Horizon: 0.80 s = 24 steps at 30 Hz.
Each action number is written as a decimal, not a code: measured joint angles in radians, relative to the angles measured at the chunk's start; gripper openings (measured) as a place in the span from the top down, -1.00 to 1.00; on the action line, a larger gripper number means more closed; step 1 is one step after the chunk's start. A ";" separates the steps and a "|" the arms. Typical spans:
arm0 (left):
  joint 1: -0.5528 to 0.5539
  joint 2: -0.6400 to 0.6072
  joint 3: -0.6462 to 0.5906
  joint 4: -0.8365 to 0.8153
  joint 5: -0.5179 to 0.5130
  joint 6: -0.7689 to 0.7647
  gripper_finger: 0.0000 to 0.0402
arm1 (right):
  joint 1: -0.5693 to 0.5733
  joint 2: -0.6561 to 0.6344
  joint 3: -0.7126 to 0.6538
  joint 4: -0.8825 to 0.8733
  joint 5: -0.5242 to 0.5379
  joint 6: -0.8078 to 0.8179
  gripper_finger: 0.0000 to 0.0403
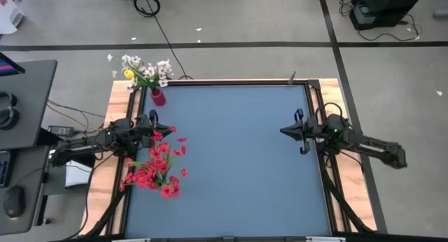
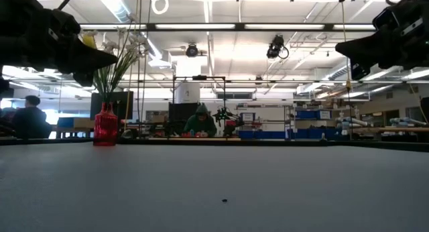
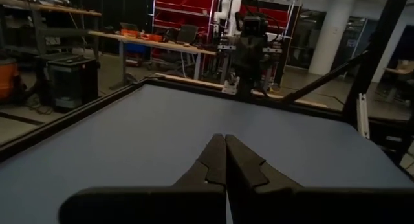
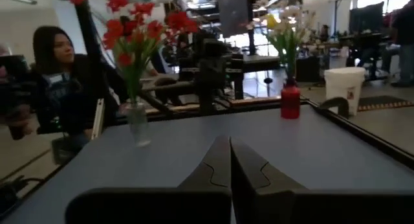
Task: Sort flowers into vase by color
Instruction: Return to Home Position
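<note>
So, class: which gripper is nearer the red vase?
Left. The left gripper hovers near the red vase; the right gripper hangs far across the table.

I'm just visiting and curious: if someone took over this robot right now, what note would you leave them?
Left gripper: shut, empty, at the left side of the table.
Right gripper: shut, empty, at its right side.
Red flowers stand in the clear vase; white and yellow flowers in the red vase.
Done: no flowers lie loose.
Left: nothing visible to sort.
</note>
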 joint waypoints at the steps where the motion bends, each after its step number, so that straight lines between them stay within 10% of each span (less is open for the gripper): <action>1: -0.002 0.000 0.000 0.000 0.005 -0.008 1.00 | 0.033 0.000 0.000 -0.004 0.028 -0.006 1.00; 13: -0.066 0.002 0.000 -0.005 -0.027 0.044 1.00 | 0.260 0.003 0.000 -0.045 0.348 -0.083 0.98; 24: -0.066 0.001 0.000 -0.004 -0.030 0.036 0.88 | 0.261 0.003 0.000 -0.036 0.370 -0.079 0.70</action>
